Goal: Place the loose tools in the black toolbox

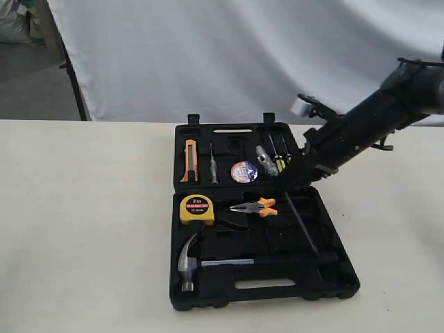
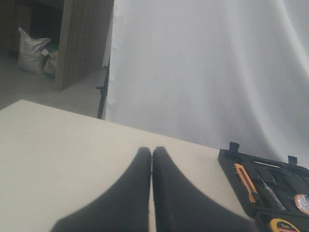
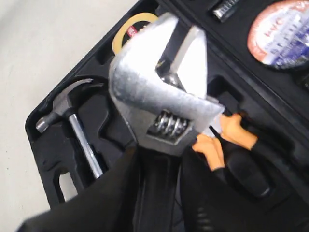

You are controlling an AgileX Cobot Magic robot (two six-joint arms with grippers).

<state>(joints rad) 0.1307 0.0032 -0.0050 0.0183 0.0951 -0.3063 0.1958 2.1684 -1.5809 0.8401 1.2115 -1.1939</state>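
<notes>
Wrench [image 3: 159, 96] was clamped by its handle in the right gripper [image 3: 161, 162] above the toolbox [image 1: 326, 277], right of centre; left gripper [image 2: 152, 154] was pinched closed, seemingly empty.

The right arm [image 1: 368, 118] slants down from the upper right of the exterior view toward the middle; the right gripper [image 3: 158, 162] is clamped on the handle of the wrench [image 3: 154, 87], a black finger [image 3: 116, 188] on either side, the wrench's head jutting past the tips; the left gripper [image 2: 152, 152] has its fingers [image 2: 130, 193] pressed together tip to tip, holding nothing.
</notes>
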